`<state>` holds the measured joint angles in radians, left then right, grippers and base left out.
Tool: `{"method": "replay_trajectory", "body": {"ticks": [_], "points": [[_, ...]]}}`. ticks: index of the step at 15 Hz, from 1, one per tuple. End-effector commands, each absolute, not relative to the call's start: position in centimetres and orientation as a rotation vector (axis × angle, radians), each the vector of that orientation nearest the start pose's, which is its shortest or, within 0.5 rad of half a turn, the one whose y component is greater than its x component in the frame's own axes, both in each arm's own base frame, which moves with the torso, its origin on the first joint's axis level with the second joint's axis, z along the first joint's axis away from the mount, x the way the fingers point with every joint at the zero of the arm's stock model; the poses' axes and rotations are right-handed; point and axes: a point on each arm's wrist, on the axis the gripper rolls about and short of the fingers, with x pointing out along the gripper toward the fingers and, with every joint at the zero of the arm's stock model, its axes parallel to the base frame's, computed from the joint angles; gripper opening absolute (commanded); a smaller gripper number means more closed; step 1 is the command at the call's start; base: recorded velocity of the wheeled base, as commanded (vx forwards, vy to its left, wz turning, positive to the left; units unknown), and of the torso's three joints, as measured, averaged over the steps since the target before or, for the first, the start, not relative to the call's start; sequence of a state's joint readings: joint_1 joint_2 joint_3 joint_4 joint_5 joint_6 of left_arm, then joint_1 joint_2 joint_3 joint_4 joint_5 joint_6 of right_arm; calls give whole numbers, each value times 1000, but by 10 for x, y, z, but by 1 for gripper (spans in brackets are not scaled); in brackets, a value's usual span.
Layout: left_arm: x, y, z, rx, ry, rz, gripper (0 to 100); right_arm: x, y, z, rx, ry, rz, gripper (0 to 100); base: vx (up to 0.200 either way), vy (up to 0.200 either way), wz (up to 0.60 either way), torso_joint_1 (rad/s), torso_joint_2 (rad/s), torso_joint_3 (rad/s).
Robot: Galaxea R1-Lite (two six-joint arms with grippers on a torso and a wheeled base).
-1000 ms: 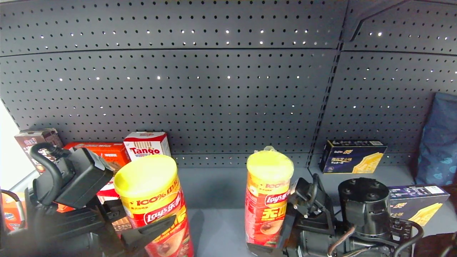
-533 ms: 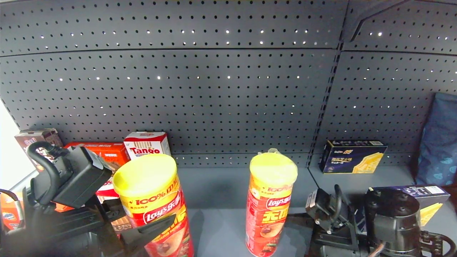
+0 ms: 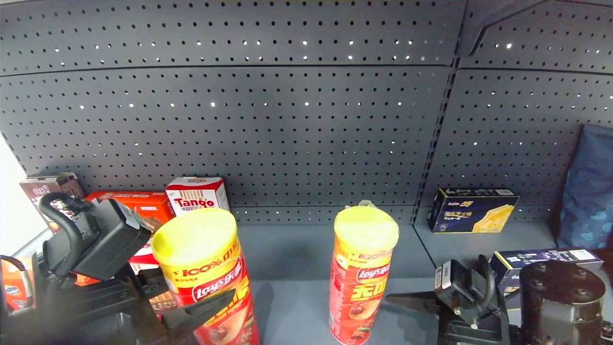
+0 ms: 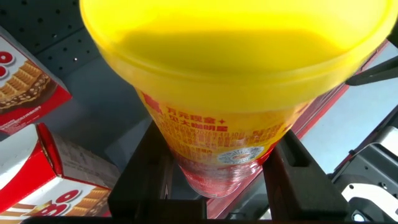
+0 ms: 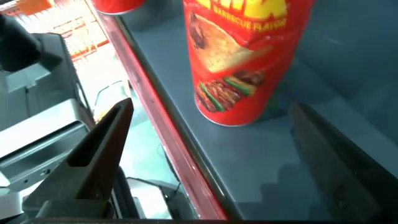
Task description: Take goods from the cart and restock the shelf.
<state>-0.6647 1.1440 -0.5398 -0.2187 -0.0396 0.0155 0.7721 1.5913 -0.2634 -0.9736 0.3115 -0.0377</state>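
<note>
Two red chip cans with yellow lids are in the head view. My left gripper is shut on the left can, holding it upright above the shelf's front left. In the left wrist view that can sits clamped between both dark fingers. The second can stands upright by itself on the grey shelf board. To its right, my right gripper is open and clear of it. The right wrist view has this can's base ahead of the spread right gripper.
Snack boxes stand at the back left: a white-and-red one, an orange one, a brown one. Dark blue boxes and a blue bag fill the right bay. The shelf's red front lip runs beneath the right gripper.
My right gripper drew back from the second can to the right. The can stayed standing. The left gripper and its can barely moved.
</note>
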Motion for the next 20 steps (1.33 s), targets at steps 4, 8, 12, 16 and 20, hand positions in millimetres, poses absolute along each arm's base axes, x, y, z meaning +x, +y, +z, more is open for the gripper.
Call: {"method": "replay_trajectory", "body": {"ticks": [4, 8, 12, 16, 20], "points": [[118, -94, 194, 135, 372, -698, 0, 153, 160, 113, -126, 339, 1093, 100, 0, 0, 0, 0, 0, 0], [112, -89, 186, 140, 389, -696, 0, 130, 138, 131, -108, 242, 1091, 100, 0, 0, 0, 0, 0, 0], [111, -88, 187, 138, 383, -694, 0, 122, 117, 143, -112, 203, 897, 100, 0, 0, 0, 0, 0, 0], [112, -88, 189, 136, 375, -695, 0, 129, 118, 139, -148, 277, 788, 100, 0, 0, 0, 0, 0, 0], [112, -88, 189, 136, 375, -695, 0, 153, 138, 138, -168, 324, 759, 100, 0, 0, 0, 0, 0, 0]]}}
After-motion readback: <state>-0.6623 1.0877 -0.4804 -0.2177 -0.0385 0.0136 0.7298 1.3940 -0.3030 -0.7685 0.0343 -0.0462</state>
